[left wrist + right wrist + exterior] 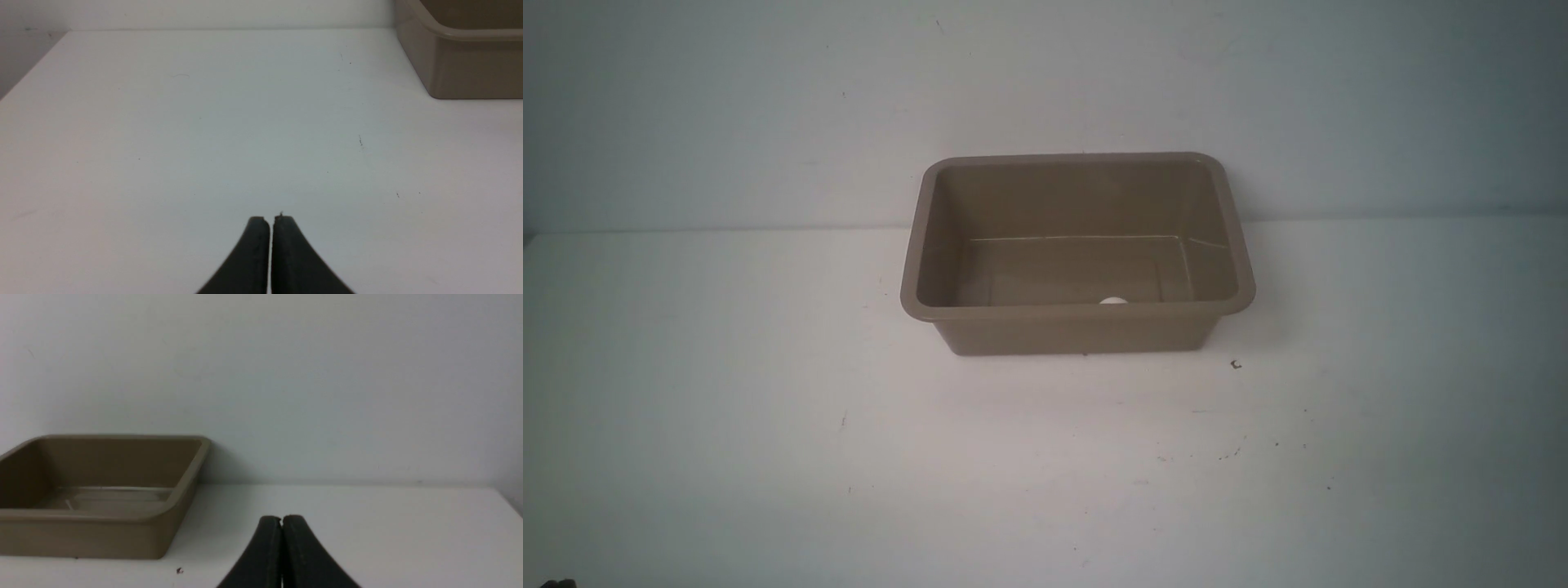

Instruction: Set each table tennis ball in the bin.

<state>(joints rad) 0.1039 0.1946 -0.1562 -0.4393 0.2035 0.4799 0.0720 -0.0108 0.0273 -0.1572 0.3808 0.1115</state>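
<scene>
Ahead of both pincers, bin [1076,253] sits on the white table [768,425] against the back wall. Left gripper [270,219]: fingers pressed together, nothing between them, low over bare table, bin off to its forward right. Right gripper [282,518]: also pressed together, empty, bin forward and to its left. Neither arm shows in the front view, apart from a dark scrap at the bottom left corner that I can't identify.

Table tennis ball [1112,300]: only a small white cap visible, inside the bin, on the floor just behind the near wall, well ahead of both grippers. Neither wrist view shows it; the near wall hides it.

Judgement: no other ball visible on the table in any view, so the task looks finished or nearly so. Step in hand seems to be parking or standing by. To do it well: keep both grippers back from the bin so a jaw doesn't catch the flared rim and shift the tub. If another ball turns up, spread the jaws before descending, come straight down over it, close gently since it rolls easily, and release low over the bin's middle so it doesn't bounce out.
</scene>
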